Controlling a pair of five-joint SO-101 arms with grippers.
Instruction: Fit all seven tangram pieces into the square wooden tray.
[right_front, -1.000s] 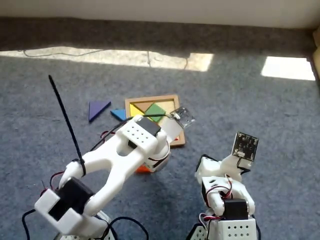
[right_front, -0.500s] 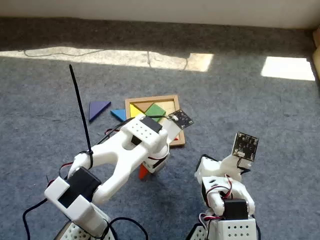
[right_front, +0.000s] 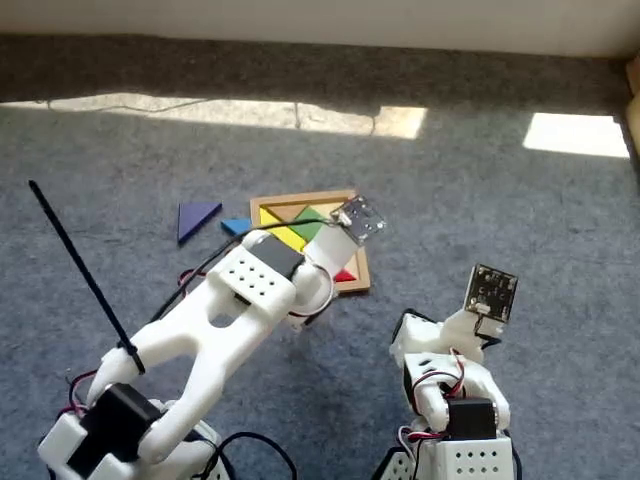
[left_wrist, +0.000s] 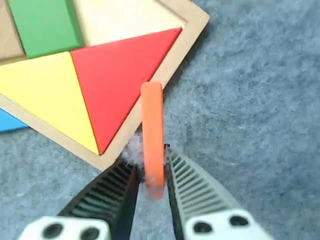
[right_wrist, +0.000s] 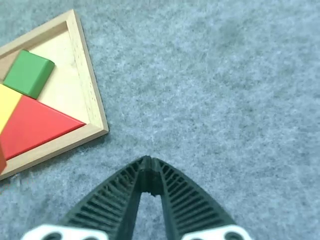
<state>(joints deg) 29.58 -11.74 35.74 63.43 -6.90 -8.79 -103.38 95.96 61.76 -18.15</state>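
Note:
The square wooden tray (right_front: 305, 196) lies mid-carpet and holds a red triangle (left_wrist: 120, 70), a yellow triangle (left_wrist: 45, 95) and a green square (left_wrist: 42, 25). My left gripper (left_wrist: 151, 162) is shut on an orange piece (left_wrist: 151, 135), held on edge just above the tray's rim (left_wrist: 200, 22) beside the red triangle. A purple triangle (right_front: 195, 217) and a blue piece (right_front: 237, 227) lie on the carpet left of the tray. My right gripper (right_wrist: 148, 176) is shut on nothing, low over bare carpet off the tray's corner (right_wrist: 95, 122).
The left arm (right_front: 250, 290) stretches over the tray's near side and hides part of it. The right arm (right_front: 450, 390) stands folded at the lower right. Grey carpet surrounds the tray; a cable (right_front: 150, 105) runs along the far side.
The left arm has moved only a little, and its gripper has closed on the orange piece. That piece showed under the arm before and is now hidden in the high view. The right arm is still.

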